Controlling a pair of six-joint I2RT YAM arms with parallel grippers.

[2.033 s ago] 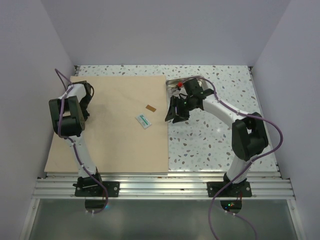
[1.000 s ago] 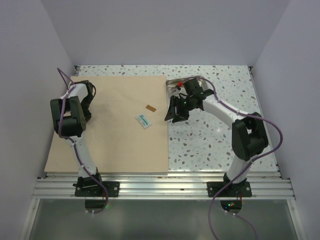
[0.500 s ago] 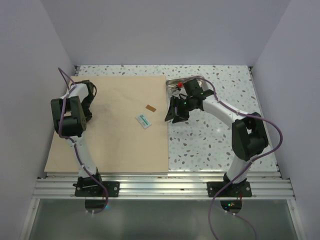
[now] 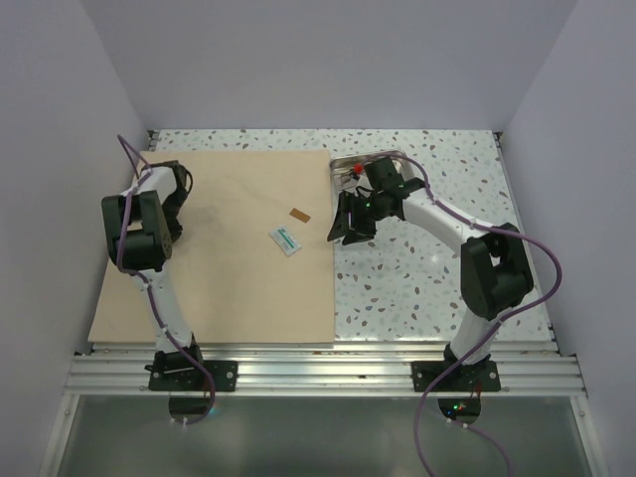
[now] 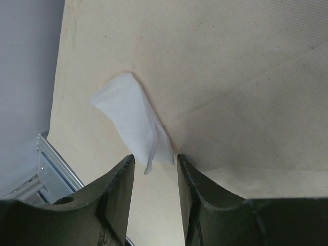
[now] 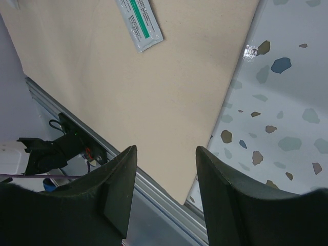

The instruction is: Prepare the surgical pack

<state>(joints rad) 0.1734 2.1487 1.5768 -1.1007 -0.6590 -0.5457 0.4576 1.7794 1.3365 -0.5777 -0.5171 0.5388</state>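
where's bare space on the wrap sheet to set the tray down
The wrap sheet is bare across its near half, between the green-striped packet and the front edge, and in its far middle. Crowded by its right edge: brown packet, the green one, right tool hovering.

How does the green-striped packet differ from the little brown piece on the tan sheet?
The green-striped packet is white with a green band; the brown piece is plain brown. The packet is clearly larger than the brown piece. In the top view the packet lies lower-left of the brown piece. Both lie flat on the tan sheet, apart from each other.
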